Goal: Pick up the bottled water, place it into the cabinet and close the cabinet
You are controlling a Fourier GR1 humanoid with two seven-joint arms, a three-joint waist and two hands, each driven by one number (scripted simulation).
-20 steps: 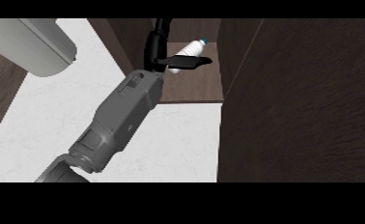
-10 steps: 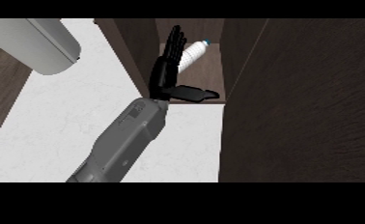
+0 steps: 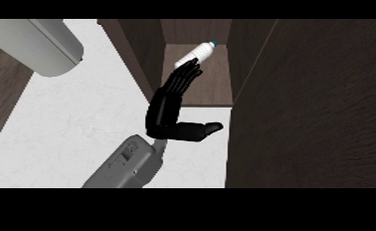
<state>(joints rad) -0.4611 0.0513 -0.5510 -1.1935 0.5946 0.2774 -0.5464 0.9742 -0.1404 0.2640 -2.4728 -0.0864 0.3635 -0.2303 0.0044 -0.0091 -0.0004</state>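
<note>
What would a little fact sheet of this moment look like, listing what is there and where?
bottle: bottled water, lying inside the cabinet, blue cap pointing away
cabinet: dark wood cabinet, open
hand: one hand, fingers straight, fingertips at the bottle's near end, thumb out to the side
other hand: out of sight
counter: white counter
upper left: grey rounded object, cannot identify

The lower end of the water bottle (image 3: pixel 199 53) lies behind the fingertips of the robot hand (image 3: pixel 170 106), so whether they touch cannot be told. The grey forearm (image 3: pixel 126 165) is cut off at the lower edge of the view, and the grey rounded object (image 3: pixel 40 43) on the worktop (image 3: pixel 81 110) runs out past the left edge. The cabinet (image 3: pixel 305 100) runs past the right edge.
</note>
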